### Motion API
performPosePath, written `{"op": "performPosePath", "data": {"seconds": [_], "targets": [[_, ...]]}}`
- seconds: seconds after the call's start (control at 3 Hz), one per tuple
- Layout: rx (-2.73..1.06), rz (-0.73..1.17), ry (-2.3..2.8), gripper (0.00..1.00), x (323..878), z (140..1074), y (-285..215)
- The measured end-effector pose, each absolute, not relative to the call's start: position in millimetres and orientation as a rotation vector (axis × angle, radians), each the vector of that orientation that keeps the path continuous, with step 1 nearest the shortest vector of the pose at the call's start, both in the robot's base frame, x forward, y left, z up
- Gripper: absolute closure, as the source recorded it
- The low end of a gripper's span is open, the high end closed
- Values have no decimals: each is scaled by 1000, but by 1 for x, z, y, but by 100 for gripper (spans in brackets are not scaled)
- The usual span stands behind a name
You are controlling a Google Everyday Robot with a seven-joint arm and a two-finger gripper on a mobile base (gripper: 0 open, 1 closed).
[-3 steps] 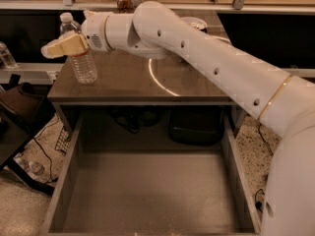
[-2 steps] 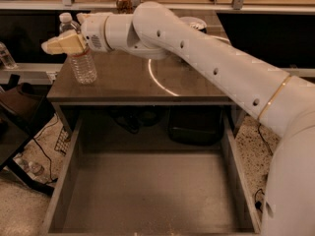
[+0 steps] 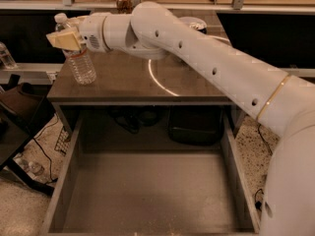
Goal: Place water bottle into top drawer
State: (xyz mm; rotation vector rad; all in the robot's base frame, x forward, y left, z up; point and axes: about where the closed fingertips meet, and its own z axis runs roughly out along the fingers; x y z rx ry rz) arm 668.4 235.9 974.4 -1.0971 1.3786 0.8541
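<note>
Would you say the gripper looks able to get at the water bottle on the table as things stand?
Probably yes: the gripper is right at the upper part of the water bottle, which stands upright near the left edge of the table, and nothing stands between them.

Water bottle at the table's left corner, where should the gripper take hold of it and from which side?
Take the water bottle by its upper body, below the cap, coming in level from the right, over the table. It stands upright, tall and round, near the table's left edge; the gripper is at that height by it.
</note>
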Motion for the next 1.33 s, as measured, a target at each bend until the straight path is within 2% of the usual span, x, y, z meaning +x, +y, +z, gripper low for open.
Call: {"op": "performPosePath", "data": {"seconds": [0.33, 0.67, 1.33], "targets": [[-1100, 857, 1377, 96, 667, 974, 238], [-1102, 859, 1376, 100, 666, 974, 240], [-1016, 794, 1381, 100, 632, 1019, 168]]}}
